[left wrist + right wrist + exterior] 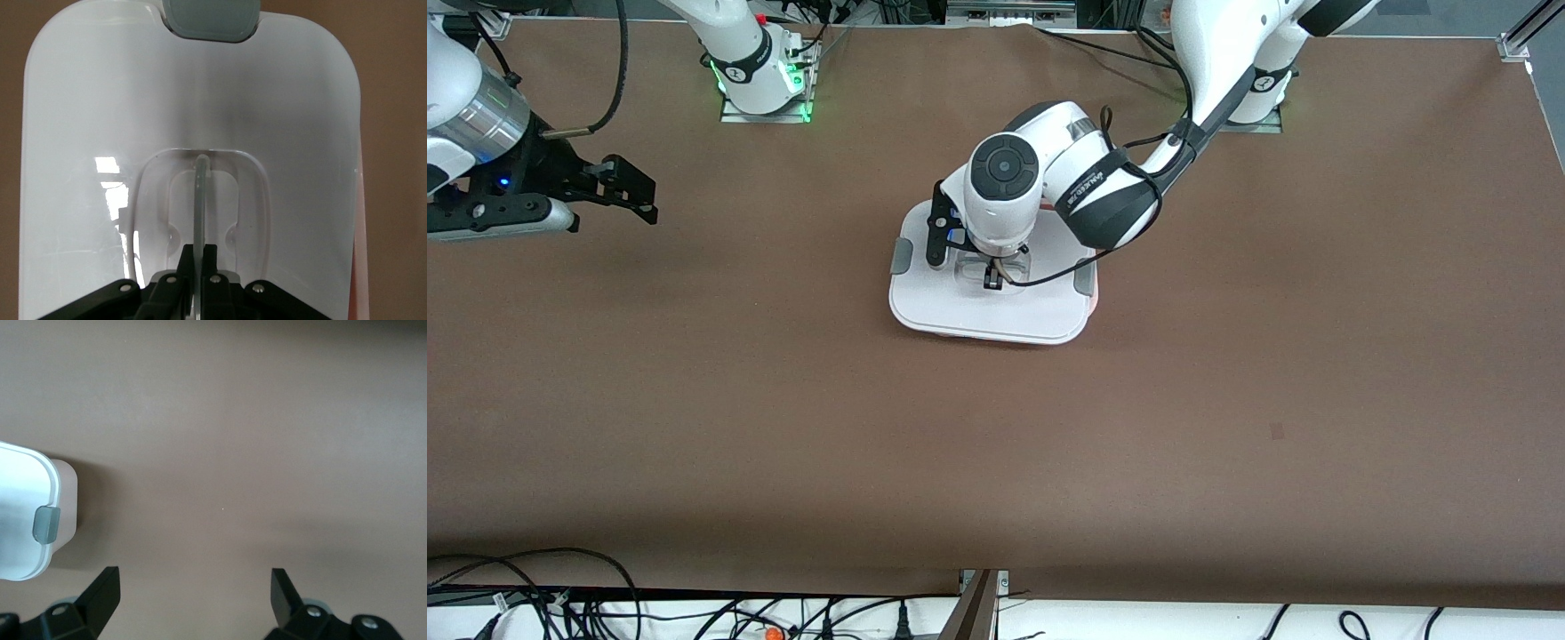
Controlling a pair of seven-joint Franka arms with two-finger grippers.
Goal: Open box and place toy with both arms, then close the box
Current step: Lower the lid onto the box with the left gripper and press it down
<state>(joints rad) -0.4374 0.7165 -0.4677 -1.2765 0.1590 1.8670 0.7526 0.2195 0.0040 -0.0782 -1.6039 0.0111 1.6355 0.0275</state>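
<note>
The box [996,302] sat mid-table with its white lid [200,100] on, a grey clip [901,256] at each end. I had the left gripper [991,280] down on the lid, its fingers [210,263] pinched tight on the clear handle [200,200]. My right gripper [627,191] waited over bare table [1227,427] near the right arm's end, jaws spread wide and holding nothing.

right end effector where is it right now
The right end effector hangs open over bare table toward the right arm's end, apart from the box.
</note>
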